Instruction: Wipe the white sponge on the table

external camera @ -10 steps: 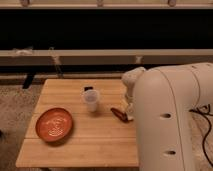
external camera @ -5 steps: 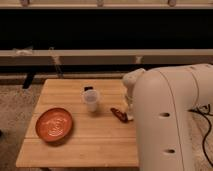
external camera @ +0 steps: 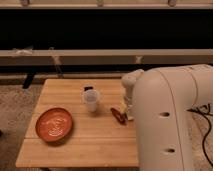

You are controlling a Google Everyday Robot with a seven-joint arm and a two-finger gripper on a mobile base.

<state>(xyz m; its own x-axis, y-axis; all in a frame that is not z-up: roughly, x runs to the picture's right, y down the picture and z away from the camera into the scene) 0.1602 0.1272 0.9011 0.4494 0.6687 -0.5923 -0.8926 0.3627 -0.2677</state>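
Arm: the white robot arm [external camera: 170, 120] fills the near right and hides the right rim of the tabletop.
Tabletop: light plank-striped wood [external camera: 90, 145]; its near strip carries nothing that blocks a stroke.
Plate: an orange-red plate [external camera: 54, 123] sits near left, well apart from the hand.
Red-brown item: a small dark-red object [external camera: 118, 115], too small to name, lies just beside the sponge on the cup side.
White sponge: the cream block [external camera: 131, 112] sits at the tabletop's right edge, directly below the hand and seemingly touching it; its long axis cannot be told.
Hand: the hand [external camera: 128, 99] hangs from the rounded wrist, pointed down over the sponge; whether it is spread or closed on the sponge cannot be told.
Cup: a translucent plastic cup [external camera: 91, 100] stands upright near mid-table, apart from the hand.
Black item: a small dark thing [external camera: 88, 88] sits just behind the cup.
Key relation: the sponge is under the hand, so no reach is needed; judged from this, a sideways wipe toward the cup would meet the red-brown item first.
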